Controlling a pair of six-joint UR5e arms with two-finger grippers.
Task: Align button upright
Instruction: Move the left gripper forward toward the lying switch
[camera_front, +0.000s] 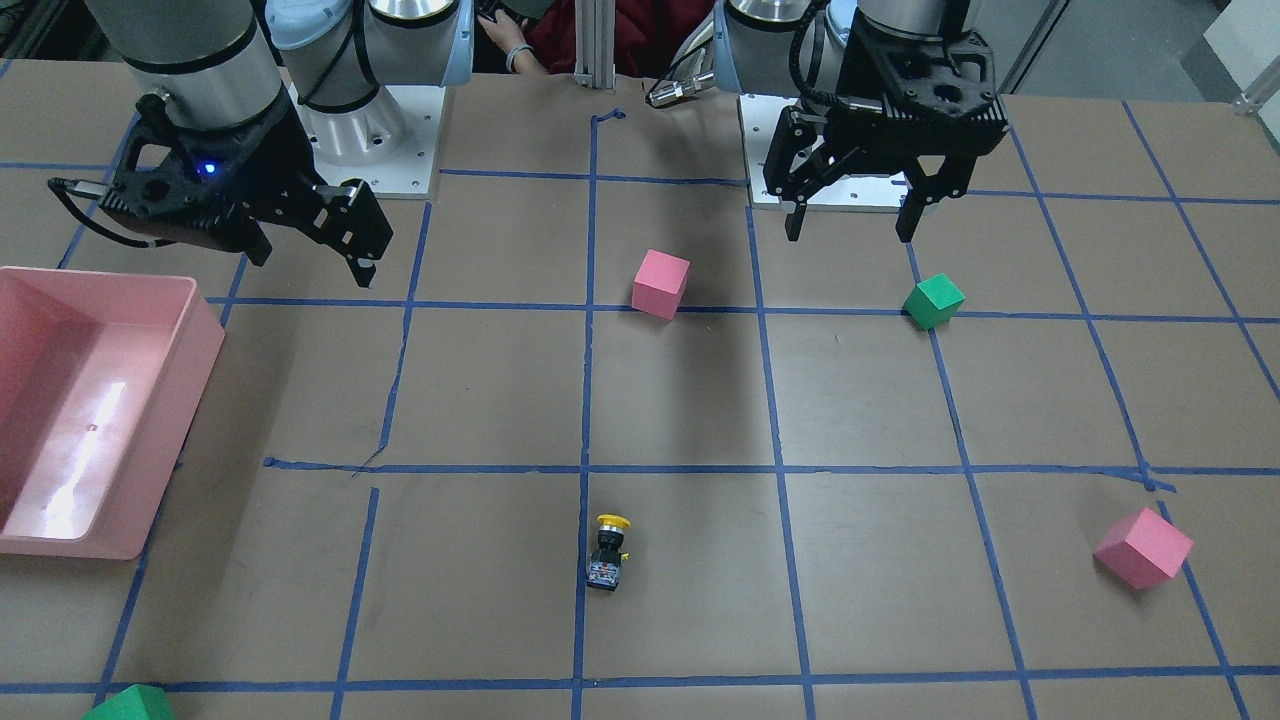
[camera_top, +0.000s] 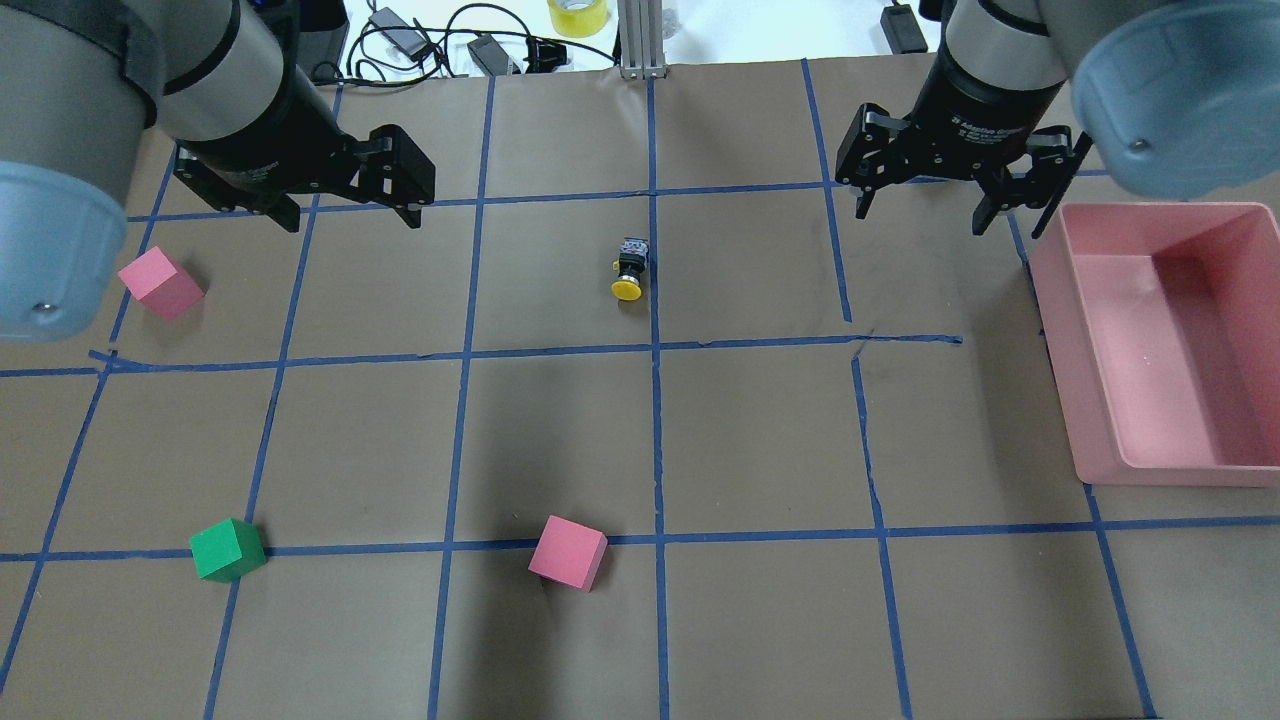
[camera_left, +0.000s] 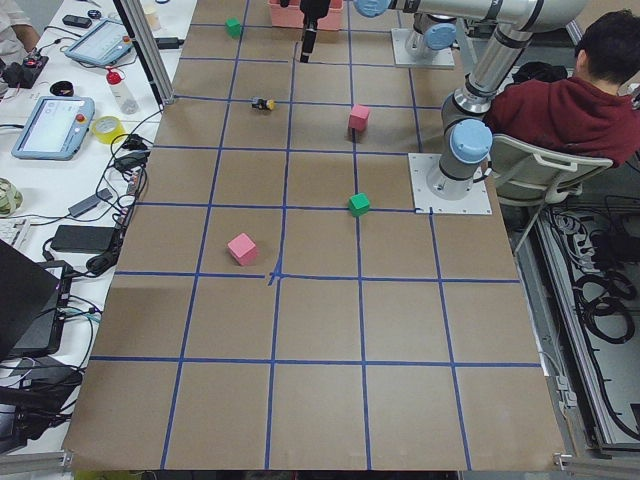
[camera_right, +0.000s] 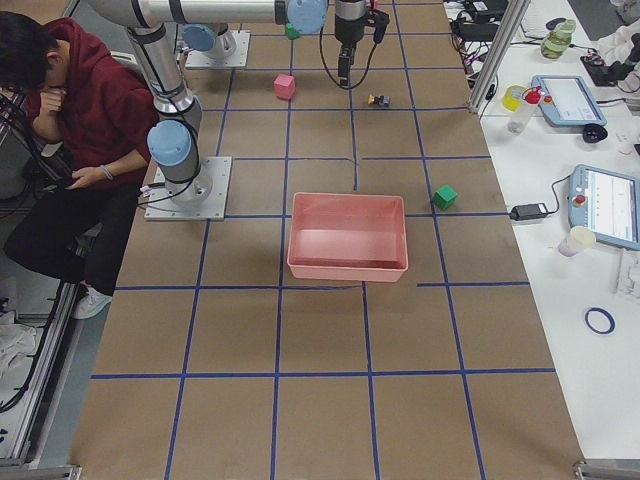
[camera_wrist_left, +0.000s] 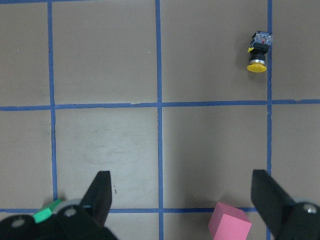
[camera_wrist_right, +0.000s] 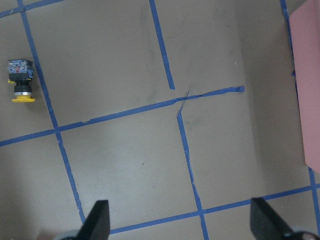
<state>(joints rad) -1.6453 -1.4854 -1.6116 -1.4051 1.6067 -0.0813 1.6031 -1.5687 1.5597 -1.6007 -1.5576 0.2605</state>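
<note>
The button (camera_top: 630, 270) lies on its side on the brown table, next to the central blue tape line. Its yellow cap points toward the robot and its silvery base points away. It also shows in the front view (camera_front: 608, 552), the left wrist view (camera_wrist_left: 258, 52) and the right wrist view (camera_wrist_right: 21, 82). My left gripper (camera_top: 350, 215) (camera_front: 852, 228) (camera_wrist_left: 182, 200) is open and empty, held high and to the button's left. My right gripper (camera_top: 920, 217) (camera_front: 312, 262) (camera_wrist_right: 180, 222) is open and empty, held high on the button's right, near the bin.
A pink bin (camera_top: 1160, 465) stands at the table's right. Two pink cubes (camera_top: 160, 283) (camera_top: 568, 552) and a green cube (camera_top: 228, 550) lie on the left and near side. Another green cube (camera_front: 130, 705) sits at the far edge. A seated person (camera_left: 570, 110) is beside the robot.
</note>
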